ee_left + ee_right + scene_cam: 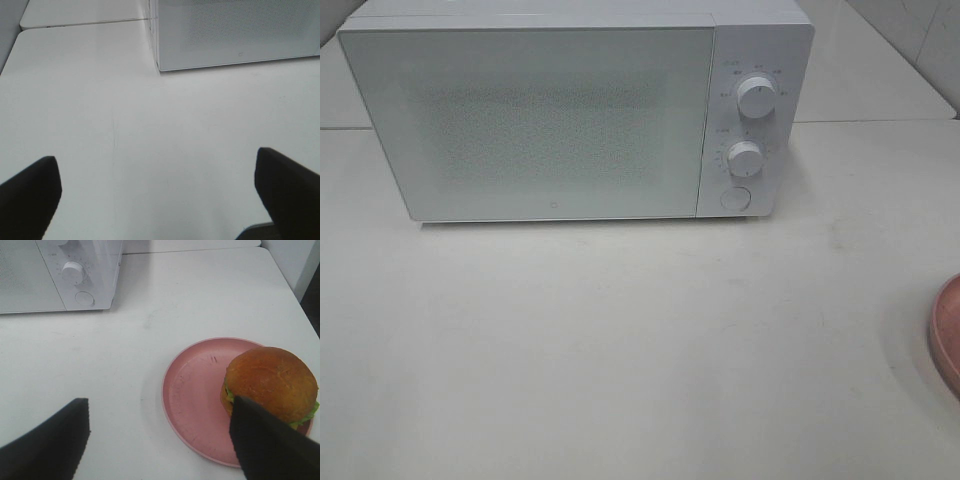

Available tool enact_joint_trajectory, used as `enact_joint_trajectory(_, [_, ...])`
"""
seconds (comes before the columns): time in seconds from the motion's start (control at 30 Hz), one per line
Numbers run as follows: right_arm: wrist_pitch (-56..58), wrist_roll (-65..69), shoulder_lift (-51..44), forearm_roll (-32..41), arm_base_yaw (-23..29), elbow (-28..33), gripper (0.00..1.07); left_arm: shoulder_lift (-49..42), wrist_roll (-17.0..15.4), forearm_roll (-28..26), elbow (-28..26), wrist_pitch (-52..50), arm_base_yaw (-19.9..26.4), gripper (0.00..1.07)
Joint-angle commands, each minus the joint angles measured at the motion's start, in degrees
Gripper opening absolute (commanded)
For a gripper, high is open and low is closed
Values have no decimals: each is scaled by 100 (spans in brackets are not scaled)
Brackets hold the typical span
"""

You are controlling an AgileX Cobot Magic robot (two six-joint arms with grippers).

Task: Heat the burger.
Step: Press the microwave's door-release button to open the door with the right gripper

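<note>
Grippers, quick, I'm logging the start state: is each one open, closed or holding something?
Left gripper: open, holding nothing.
Right gripper: open, holding nothing; the burger sits on the plate, not gripped.

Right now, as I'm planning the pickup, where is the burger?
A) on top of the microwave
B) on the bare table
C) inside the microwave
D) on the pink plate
D: the burger sits on the pink plate, toward one side of it, outside the microwave, whose door is shut.
</note>
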Motion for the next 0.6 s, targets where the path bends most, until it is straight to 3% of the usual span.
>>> enact_joint_trajectory(0.03, [-69, -17, -166, 11, -17, 17, 76, -120, 6, -23, 17, -63, -17, 98])
enact_joint_trajectory(0.6, [-69, -17, -160, -17, -17, 17, 76, -120, 6, -23, 17, -63, -17, 98])
